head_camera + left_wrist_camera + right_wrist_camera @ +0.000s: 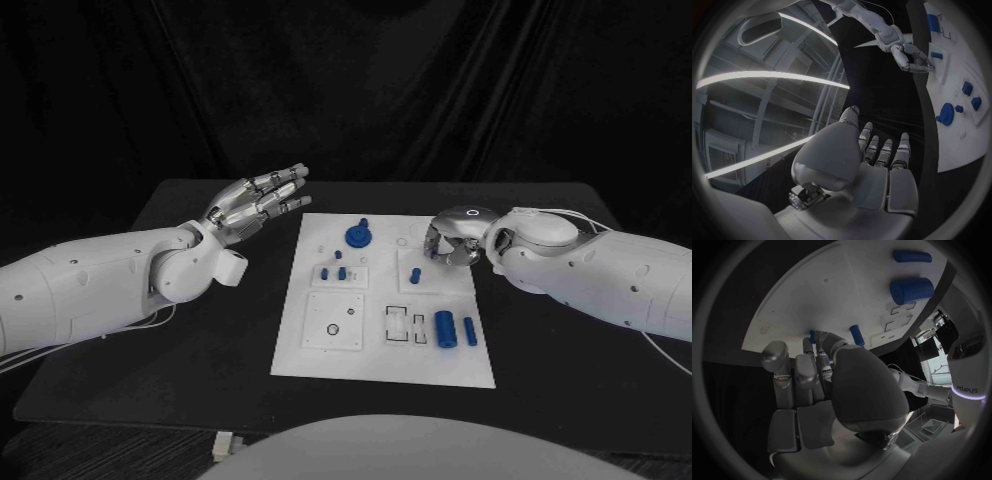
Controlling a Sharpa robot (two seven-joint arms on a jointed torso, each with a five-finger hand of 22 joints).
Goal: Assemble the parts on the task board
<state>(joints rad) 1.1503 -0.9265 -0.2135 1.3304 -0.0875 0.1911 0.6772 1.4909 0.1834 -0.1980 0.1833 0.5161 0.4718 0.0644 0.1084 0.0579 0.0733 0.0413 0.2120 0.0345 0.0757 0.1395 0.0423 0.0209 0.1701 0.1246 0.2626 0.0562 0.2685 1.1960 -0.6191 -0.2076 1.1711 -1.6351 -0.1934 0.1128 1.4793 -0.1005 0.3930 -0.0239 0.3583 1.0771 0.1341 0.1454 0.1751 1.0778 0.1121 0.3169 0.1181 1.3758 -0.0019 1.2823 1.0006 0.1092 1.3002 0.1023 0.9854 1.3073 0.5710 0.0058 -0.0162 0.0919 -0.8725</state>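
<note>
The white task board (382, 345) lies in the middle of the black table. On it stand a blue disc with a peg (358, 236), two small blue pegs (335, 272) and another peg (415, 274). A thick blue cylinder (446, 328) and a slim one (470, 332) lie near its right edge. My left hand (260, 205) is raised left of the board, fingers straight and apart, holding nothing. My right hand (456, 240) hovers over the board's far right corner with fingers curled down. A blue peg (856, 334) shows just past its fingertips (817, 347); whether anything is pinched is hidden.
Bare black table (188, 330) surrounds the board on all sides. A black curtain hangs behind. Square and slot-shaped recesses (339, 322) mark the board's near half.
</note>
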